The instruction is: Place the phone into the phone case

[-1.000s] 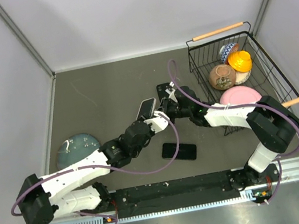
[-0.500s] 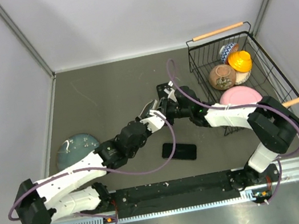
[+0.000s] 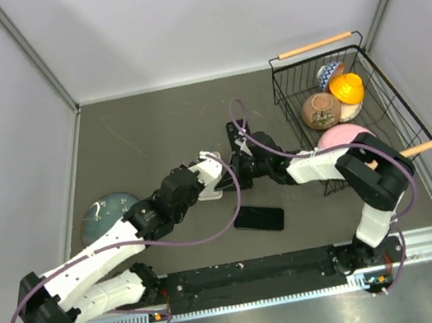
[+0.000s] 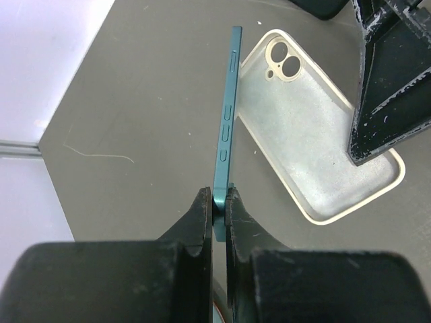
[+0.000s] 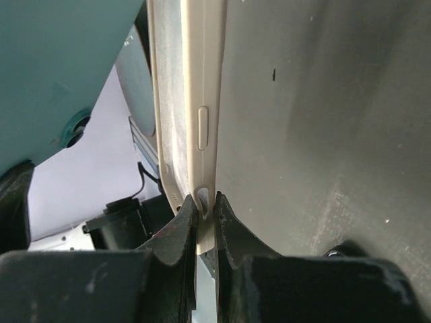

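left pincer [image 4: 217,202] clamped on phone [image 4: 227,121] by its flat faces: rigid, slick, probably pivots. right pincer [image 5: 204,210] pinching case [image 4: 316,134] rim: looks soft, will flex. Hold phone nearer middle.

The phone case [image 4: 316,141] is held up over the middle of the bench [image 3: 144,132], with the phone [image 4: 225,134] standing on edge just beside it, pinched in the left end effector [image 4: 217,202]. The right end effector [image 5: 204,215] is clamping the case's rim from the other side. A second phone [image 3: 259,218] is lying nearer the arm bases, a plate [image 3: 103,210] is sitting far left, and a wire basket [image 3: 274,80] holding bowls [image 3: 321,109] is standing at the right rear.
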Available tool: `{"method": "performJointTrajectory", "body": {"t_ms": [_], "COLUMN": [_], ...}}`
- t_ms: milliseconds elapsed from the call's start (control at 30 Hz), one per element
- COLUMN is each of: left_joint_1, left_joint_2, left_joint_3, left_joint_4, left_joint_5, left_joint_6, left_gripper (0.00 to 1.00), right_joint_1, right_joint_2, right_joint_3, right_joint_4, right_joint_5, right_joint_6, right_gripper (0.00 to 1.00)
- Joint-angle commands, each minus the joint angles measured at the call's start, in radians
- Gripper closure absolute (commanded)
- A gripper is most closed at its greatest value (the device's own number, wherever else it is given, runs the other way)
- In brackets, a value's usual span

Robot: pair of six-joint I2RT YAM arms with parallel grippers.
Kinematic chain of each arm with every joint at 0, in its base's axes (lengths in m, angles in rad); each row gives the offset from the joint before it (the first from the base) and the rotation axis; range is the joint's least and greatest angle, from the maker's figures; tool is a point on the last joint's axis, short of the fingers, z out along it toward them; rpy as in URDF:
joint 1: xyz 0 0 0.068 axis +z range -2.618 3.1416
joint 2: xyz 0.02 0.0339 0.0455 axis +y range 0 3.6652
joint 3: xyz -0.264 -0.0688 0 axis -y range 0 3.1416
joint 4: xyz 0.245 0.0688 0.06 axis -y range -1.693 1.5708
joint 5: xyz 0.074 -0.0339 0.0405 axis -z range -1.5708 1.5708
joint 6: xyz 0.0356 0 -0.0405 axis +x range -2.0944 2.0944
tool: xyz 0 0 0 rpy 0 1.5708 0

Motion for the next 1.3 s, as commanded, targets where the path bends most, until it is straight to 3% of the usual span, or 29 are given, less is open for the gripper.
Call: {"method": "performJointTrajectory", "body": {"t_ms": [0,333,433,467,567,667,767,867,1133,1200,1267], "left_joint_1": [0.028,0.061,0.068,0.080,0.104,0.113,0.124,0.125,0.127,0.127,0.127], "left_joint_2": [-0.030,-0.083,-0.105,-0.113,-0.154,-0.174,-0.189,-0.198,-0.243,-0.260,-0.281], "left_joint_3": [0.048,0.080,0.086,0.092,0.105,0.115,0.128,0.147,0.169,0.175,0.183], "left_joint_4": [0.013,-0.135,-0.160,-0.165,-0.185,-0.214,-0.252,-0.292,-0.266,-0.264,-0.266], "left_joint_5": [-0.096,0.068,0.107,0.151,0.240,0.301,0.360,0.438,0.617,0.639,0.651], "left_joint_6": [-0.012,-0.106,-0.143,-0.153,-0.180,-0.200,-0.200,-0.178,-0.167,-0.163,-0.161], "left_gripper": [1.00,1.00,1.00,1.00,1.00,1.00,1.00,1.00,1.00,1.00,1.00], "right_joint_1": [0.009,0.006,0.003,-0.006,-0.045,-0.074,-0.080,-0.083,-0.081,-0.084,-0.085], "right_joint_2": [0.062,0.162,0.173,0.165,0.084,-0.038,-0.163,-0.291,-0.528,-0.580,-0.624], "right_joint_3": [0.052,0.130,0.136,0.143,0.088,0.067,0.081,0.054,-0.041,-0.075,-0.165], "right_joint_4": [0.005,-0.056,-0.026,-0.026,0.121,0.154,0.094,0.192,0.108,0.138,0.248], "right_joint_5": [-0.065,-0.042,-0.072,-0.080,-0.154,-0.184,-0.194,-0.324,-0.376,-0.494,-0.508], "right_joint_6": [-0.071,-0.123,-0.131,-0.151,-0.158,-0.224,-0.387,-0.514,-0.995,-1.020,-0.966], "right_gripper": [1.00,1.00,0.85,0.74,0.52,0.40,0.36,0.31,0.29,0.27,0.25]}}
